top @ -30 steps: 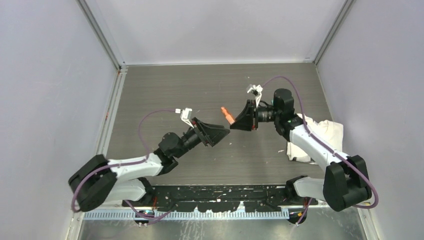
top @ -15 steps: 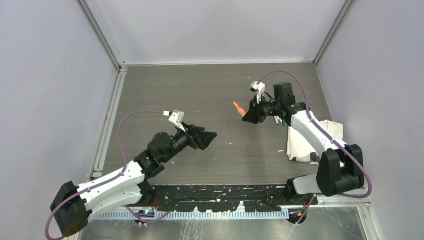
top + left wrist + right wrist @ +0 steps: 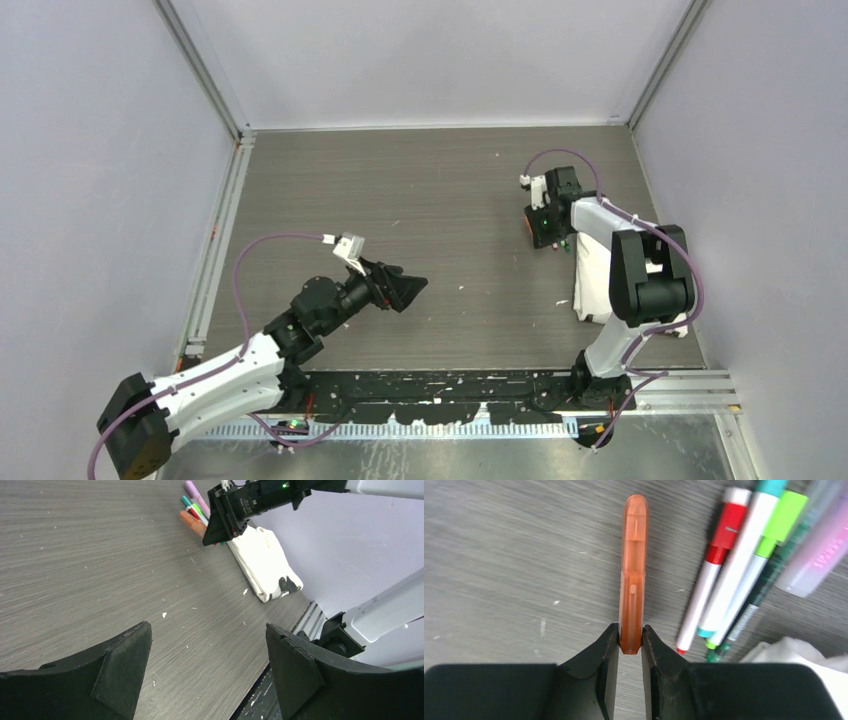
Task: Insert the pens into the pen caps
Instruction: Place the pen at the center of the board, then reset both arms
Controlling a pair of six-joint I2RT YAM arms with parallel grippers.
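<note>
My right gripper [image 3: 630, 640] is shut on the near end of an orange pen [image 3: 633, 570] that points away from the wrist, low over the table. Right beside it lie several capped pens: a white one with a red cap [image 3: 719, 565], a white one with a teal cap [image 3: 746, 545], a bright green-capped one [image 3: 776, 530] and a pink-purple one [image 3: 819, 555]. In the top view the right gripper [image 3: 543, 228] points down by the cloth and hides the pens. My left gripper [image 3: 410, 290] is open and empty, jaws wide apart [image 3: 207, 645], well left of the pile of pens [image 3: 192, 510].
A crumpled white cloth [image 3: 592, 285] lies just right of the pens; it also shows in the left wrist view [image 3: 262, 562]. Small white specks dot the grey table [image 3: 400, 190]. Walls enclose the table on three sides.
My right gripper has carried the orange pen from mid-table back right and down beside the pile of pens. My left gripper has drawn back left, away from the centre, jaws open.
</note>
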